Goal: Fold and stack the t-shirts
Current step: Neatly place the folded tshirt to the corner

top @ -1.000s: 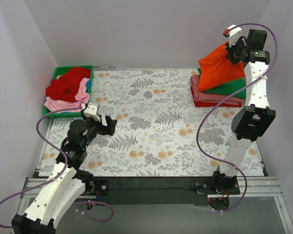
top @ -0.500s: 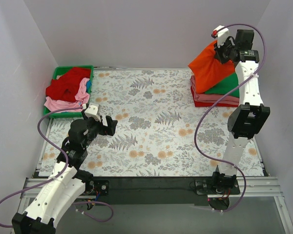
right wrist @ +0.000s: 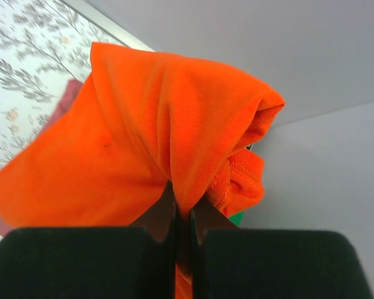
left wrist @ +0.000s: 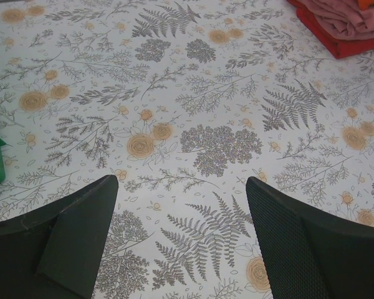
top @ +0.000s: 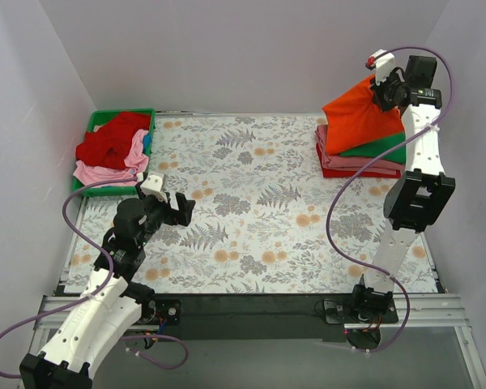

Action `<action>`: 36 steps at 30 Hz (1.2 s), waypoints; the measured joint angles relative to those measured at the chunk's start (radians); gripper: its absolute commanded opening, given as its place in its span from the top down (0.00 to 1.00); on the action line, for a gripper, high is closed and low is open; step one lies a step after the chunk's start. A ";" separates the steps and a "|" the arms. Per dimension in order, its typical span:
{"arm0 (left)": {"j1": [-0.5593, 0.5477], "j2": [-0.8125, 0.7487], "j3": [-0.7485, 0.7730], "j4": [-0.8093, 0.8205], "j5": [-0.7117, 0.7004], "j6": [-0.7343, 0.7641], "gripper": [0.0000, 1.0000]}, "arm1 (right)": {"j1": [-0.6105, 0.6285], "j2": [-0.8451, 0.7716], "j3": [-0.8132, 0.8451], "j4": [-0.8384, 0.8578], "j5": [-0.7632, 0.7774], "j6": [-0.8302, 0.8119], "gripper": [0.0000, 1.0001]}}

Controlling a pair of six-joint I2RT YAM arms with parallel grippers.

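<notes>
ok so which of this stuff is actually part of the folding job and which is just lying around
Part of the job:
- orange t-shirt, pinched in the right gripper
- folded below it: green shirt, dusty pink shirt, red shirt
- unfolded dark red shirt and light pink shirt

Just there:
- green tray holding the unfolded pair
- floral table cover
- left gripper, open and empty

The t-shirt (top: 358, 117) is bright orange, the tray (top: 121, 113) green, the tablecloth (top: 259, 235) white with grey ferns and tan flowers.
</notes>
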 measured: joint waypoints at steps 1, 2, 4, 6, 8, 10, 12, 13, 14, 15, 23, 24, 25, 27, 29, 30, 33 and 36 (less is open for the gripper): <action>0.000 0.000 0.000 0.000 0.001 0.000 0.17 | -0.007 -0.001 -0.016 0.004 0.006 -0.006 0.99; 0.000 0.000 0.000 0.000 0.002 0.000 0.17 | -0.016 -0.001 -0.032 0.006 0.015 -0.009 0.99; 0.000 0.001 0.000 0.000 0.004 0.000 0.17 | -0.026 -0.001 -0.051 0.002 0.032 -0.013 0.99; 0.000 0.002 0.000 0.000 0.006 0.000 0.17 | -0.027 -0.001 -0.061 0.000 0.052 -0.015 0.99; 0.000 0.002 0.000 0.000 0.008 0.000 0.17 | -0.022 -0.001 -0.061 0.003 0.072 -0.015 0.99; 0.000 0.001 0.000 0.000 0.008 0.000 0.17 | -0.016 -0.001 -0.061 0.006 0.096 -0.016 0.99; 0.000 0.001 0.000 0.000 0.008 0.000 0.17 | -0.010 -0.001 -0.061 0.006 0.126 -0.017 0.99; 0.000 0.001 0.000 0.000 0.009 0.000 0.17 | -0.006 -0.001 -0.061 0.006 0.141 -0.020 0.99; 0.000 0.001 0.000 0.000 0.011 0.000 0.17 | -0.003 -0.001 -0.061 0.006 0.158 -0.024 0.99; 0.000 0.001 0.000 0.000 0.011 0.000 0.17 | 0.000 -0.001 -0.061 0.006 0.174 -0.028 0.99; 0.000 0.001 0.000 0.000 0.015 0.000 0.17 | 0.008 -0.001 -0.076 0.014 0.320 -0.065 0.98; 0.000 0.001 0.000 0.000 0.015 0.000 0.17 | 0.008 -0.001 -0.084 0.016 0.336 -0.069 0.94; 0.000 0.001 0.000 0.000 0.015 0.000 0.17 | 0.008 -0.001 -0.097 0.021 0.351 -0.073 0.92; 0.000 0.001 0.000 0.000 0.015 0.000 0.17 | 0.008 0.002 -0.119 0.025 0.381 -0.079 0.78; 0.000 0.001 0.000 0.000 0.016 0.000 0.17 | 0.009 0.011 -0.137 0.034 0.414 -0.082 0.60; 0.000 0.001 -0.001 0.000 0.016 0.000 0.17 | 0.009 0.015 -0.146 0.039 0.432 -0.081 0.53; 0.000 0.001 -0.001 0.000 0.016 0.000 0.17 | 0.009 0.027 -0.179 0.064 0.502 -0.090 0.30; 0.000 0.001 -0.001 0.000 0.018 0.000 0.17 | 0.013 0.028 -0.217 0.085 0.569 -0.098 0.18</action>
